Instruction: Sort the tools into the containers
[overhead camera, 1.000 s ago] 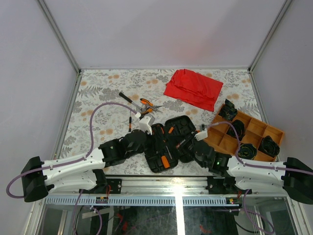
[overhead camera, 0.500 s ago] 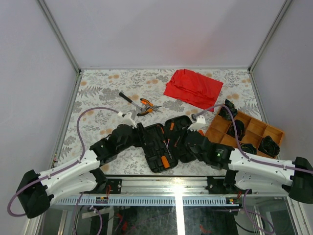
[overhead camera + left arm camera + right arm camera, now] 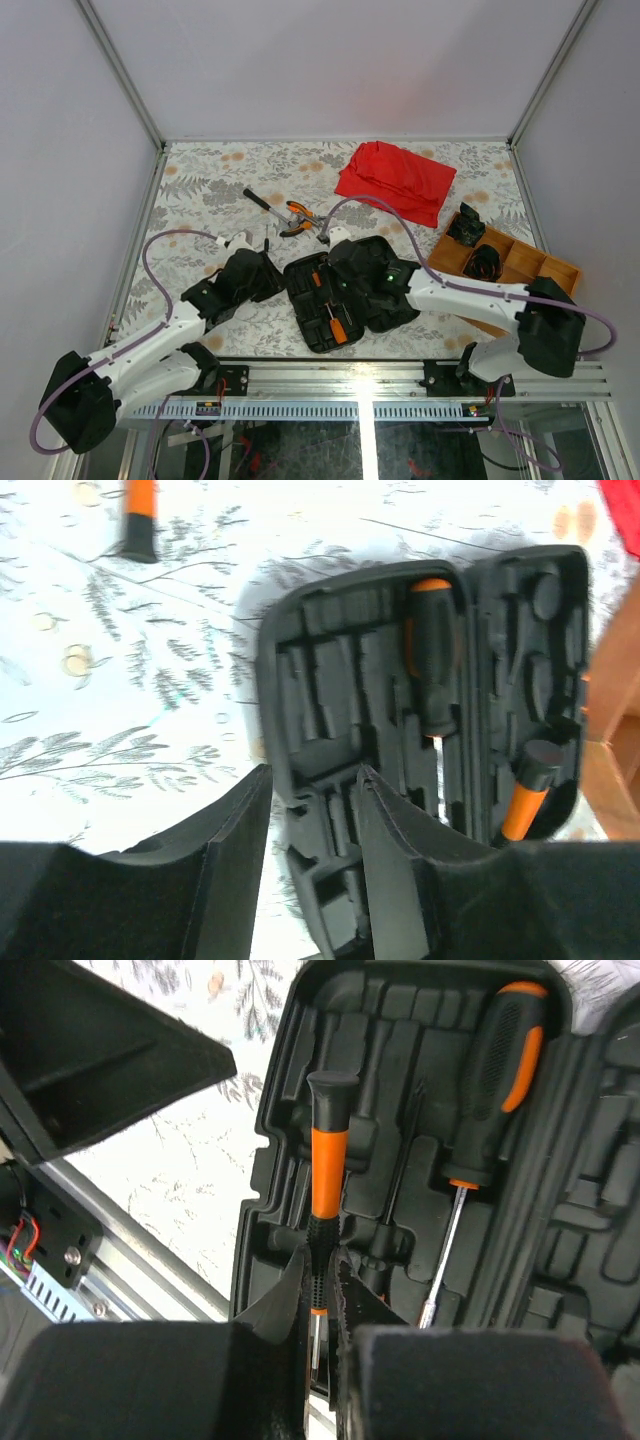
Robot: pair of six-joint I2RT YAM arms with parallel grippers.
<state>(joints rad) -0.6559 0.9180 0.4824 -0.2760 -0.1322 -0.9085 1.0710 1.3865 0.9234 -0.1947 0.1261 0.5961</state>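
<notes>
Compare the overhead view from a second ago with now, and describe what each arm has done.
The left gripper has pulled back leftward off the open case, its jaws now apart and empty. The right gripper has swung left over the case, jaws shut on a slim orange-and-black screwdriver held in the air. The pliers and red cloth have not moved.

Count: one open case (image 3: 300,290), one screwdriver (image 3: 497,1060) inside and one held above it, three loose tools (image 3: 300,215) beyond my left hand (image 3: 313,780), one cloth (image 3: 395,180), one tray (image 3: 555,270).
</notes>
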